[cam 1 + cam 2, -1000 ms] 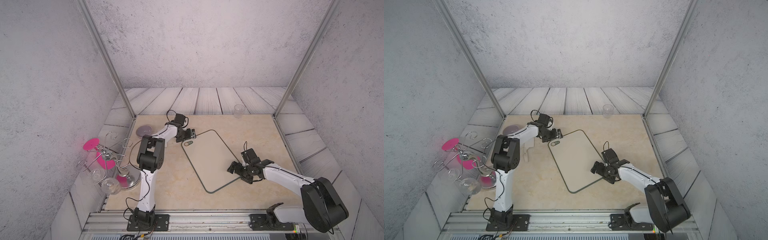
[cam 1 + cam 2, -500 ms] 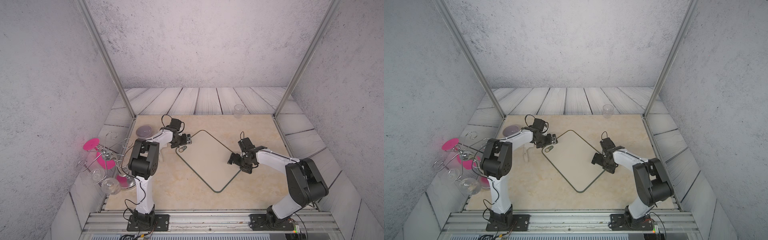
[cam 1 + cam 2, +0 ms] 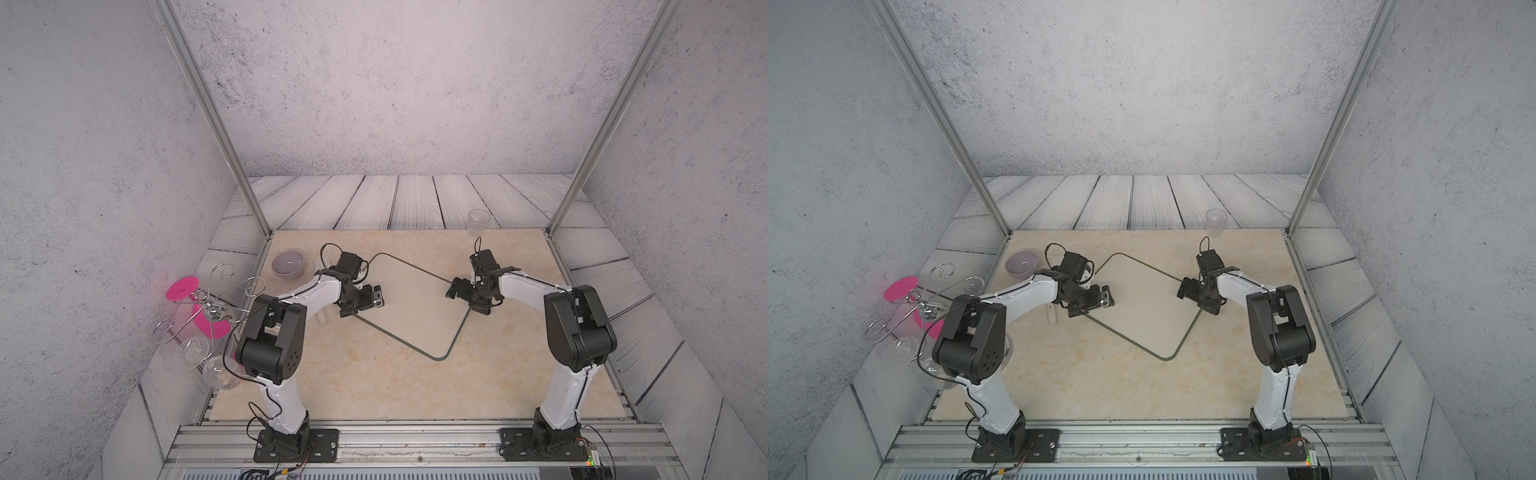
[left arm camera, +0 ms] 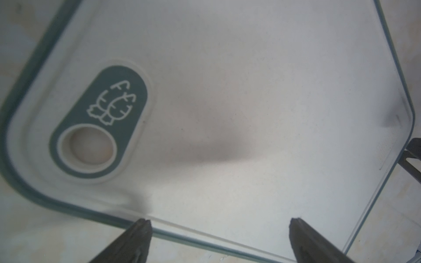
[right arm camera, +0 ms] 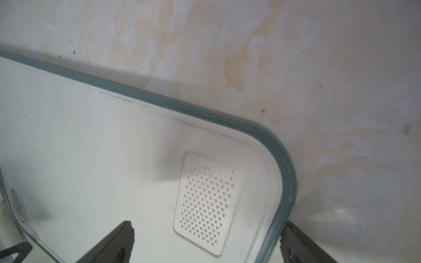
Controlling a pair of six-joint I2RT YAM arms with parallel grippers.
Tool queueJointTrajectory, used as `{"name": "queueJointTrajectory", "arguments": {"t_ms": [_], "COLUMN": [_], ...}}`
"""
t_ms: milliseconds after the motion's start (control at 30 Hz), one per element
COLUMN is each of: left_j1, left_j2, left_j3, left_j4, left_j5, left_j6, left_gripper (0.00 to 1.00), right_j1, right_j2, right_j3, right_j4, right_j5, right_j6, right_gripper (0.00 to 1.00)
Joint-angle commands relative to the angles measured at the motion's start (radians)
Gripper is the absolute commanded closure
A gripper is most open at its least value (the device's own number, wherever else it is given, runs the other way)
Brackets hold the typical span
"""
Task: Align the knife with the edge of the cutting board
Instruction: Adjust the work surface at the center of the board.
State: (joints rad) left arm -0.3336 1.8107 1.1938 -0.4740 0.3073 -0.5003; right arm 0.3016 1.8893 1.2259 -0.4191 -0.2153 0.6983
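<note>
board (image 3: 415, 307): swung further round on the desk (image 3: 374, 374) since a second ago, now lying like a diamond between both arms
left fingers (image 4: 136, 241): spread, over the corner with the hole
right fingers (image 5: 118, 241): spread, straddling the opposite corner's rim
knife (image 3: 1052, 316): on the desk beside the board, mostly hidden under the left arm

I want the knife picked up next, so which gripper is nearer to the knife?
Left. The left gripper sits at the cutting board's holed corner, just beside the knife; the right gripper is across the board at its far corner.
</note>
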Motion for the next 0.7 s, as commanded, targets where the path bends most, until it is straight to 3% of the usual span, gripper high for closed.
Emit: {"name": "queueJointTrajectory", "arguments": {"t_ms": [0, 400, 667], "left_j1": [0.028, 0.131, 0.136], "left_j2": [0.002, 0.229, 0.323], "left_j3": [0.077, 0.323, 0.361], "left_j4": [-0.042, -0.049, -0.062], "left_j5": [-0.064, -0.046, 0.008], "left_j6": [0.025, 0.078, 0.081], "left_gripper": [0.00, 0.00, 0.00], "right_j1": [-0.004, 0.040, 0.076], "right_j2": [-0.019, -0.218, -0.200], "right_j3": [-0.005, -0.256, -0.295], "right_j4": [-0.032, 0.105, 0.144], "right_j5": [0.001, -0.055, -0.094], "right_j6": [-0.022, 0.069, 0.102], "right_gripper": [0.01, 0.01, 0.01]}}
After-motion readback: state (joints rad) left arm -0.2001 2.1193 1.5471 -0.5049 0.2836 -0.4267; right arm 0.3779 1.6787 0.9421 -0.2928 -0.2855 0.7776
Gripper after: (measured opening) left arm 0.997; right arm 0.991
